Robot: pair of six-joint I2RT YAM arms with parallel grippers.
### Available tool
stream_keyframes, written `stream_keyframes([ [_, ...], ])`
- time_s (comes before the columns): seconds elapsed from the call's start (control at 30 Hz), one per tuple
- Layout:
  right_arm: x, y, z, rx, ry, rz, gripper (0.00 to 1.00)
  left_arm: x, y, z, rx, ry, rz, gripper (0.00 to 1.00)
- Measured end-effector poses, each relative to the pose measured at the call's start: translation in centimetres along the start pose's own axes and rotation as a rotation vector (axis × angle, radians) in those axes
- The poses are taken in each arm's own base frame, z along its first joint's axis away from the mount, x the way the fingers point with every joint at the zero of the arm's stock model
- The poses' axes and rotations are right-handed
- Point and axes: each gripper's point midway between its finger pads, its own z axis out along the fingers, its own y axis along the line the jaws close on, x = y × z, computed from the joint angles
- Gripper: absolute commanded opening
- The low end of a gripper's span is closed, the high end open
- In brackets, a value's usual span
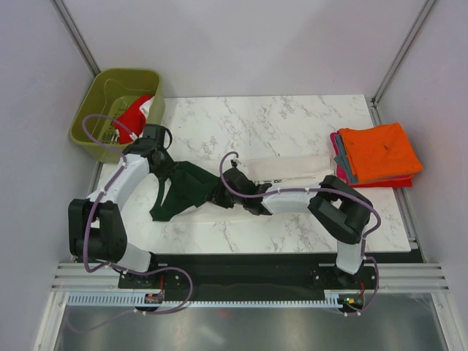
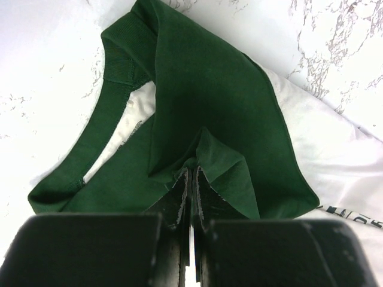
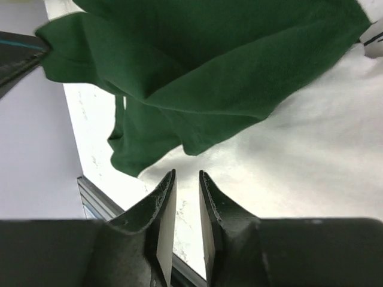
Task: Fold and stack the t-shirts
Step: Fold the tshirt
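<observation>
The cream t-shirt (image 1: pixel 289 168) with dark green sleeves (image 1: pixel 186 189) lies across the middle of the marble table. My left gripper (image 1: pixel 168 170) is shut on a fold of the green sleeve cloth (image 2: pixel 203 89), which bunches at my fingertips (image 2: pixel 182 179). My right gripper (image 1: pixel 221 192) hovers at the green part's right edge. Its jaws stand a little apart with nothing between them (image 3: pixel 187 174), and green cloth (image 3: pixel 197 54) and cream cloth (image 3: pixel 311 137) lie just beyond. A folded stack sits at the right, with the orange shirt (image 1: pixel 379 150) on top of grey-blue and red ones.
An olive-green plastic bin (image 1: pixel 91 110) stands off the table's far left corner and holds red and white cloth (image 1: pixel 134 113). The table's front edge and a metal rail (image 3: pixel 96 197) run well clear of my right gripper. Grey walls enclose the cell.
</observation>
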Motion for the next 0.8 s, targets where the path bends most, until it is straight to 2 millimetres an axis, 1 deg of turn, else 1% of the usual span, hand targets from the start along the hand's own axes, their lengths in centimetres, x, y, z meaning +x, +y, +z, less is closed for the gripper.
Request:
stream_keyframes([
  [0.03,0.2,-0.2,0.2,0.003,0.009,-0.002,0.36,0.0,0.0,0.0,0.0,0.0,0.0,0.02],
  [0.07,0.5,-0.4,0.6,0.008,0.018,-0.001,0.38,0.0,0.0,0.0,0.0,0.0,0.0,0.02],
  [0.17,1.2,-1.0,1.8,0.025,0.039,-0.006,0.4,0.0,0.0,0.0,-0.001,-0.001,-0.001,0.02],
  [0.27,1.5,-1.0,2.7,0.029,0.05,-0.007,0.41,0.0,0.1,0.1,-0.004,0.0,-0.002,0.02],
  [0.4,1.6,-0.6,3.3,0.022,0.055,-0.005,0.42,-0.2,-0.1,0.3,-0.007,0.001,-0.007,0.02],
  [0.47,1.6,-0.4,3.6,0.02,0.056,-0.003,0.45,-0.3,-0.2,0.3,-0.006,0.001,-0.007,0.02],
  [0.6,1.8,-0.6,4.1,0.027,0.058,0.008,0.47,-0.3,-0.2,0.3,-0.005,0.0,-0.008,0.02],
  [0.7,1.9,-0.7,4.3,0.029,0.059,0.02,0.52,-0.4,-0.2,0.3,-0.005,-0.001,-0.01,0.02],
  [0.8,1.9,-0.5,4.3,0.026,0.054,0.027,0.51,-0.4,-0.2,0.3,-0.005,0.0,-0.011,0.02],
])
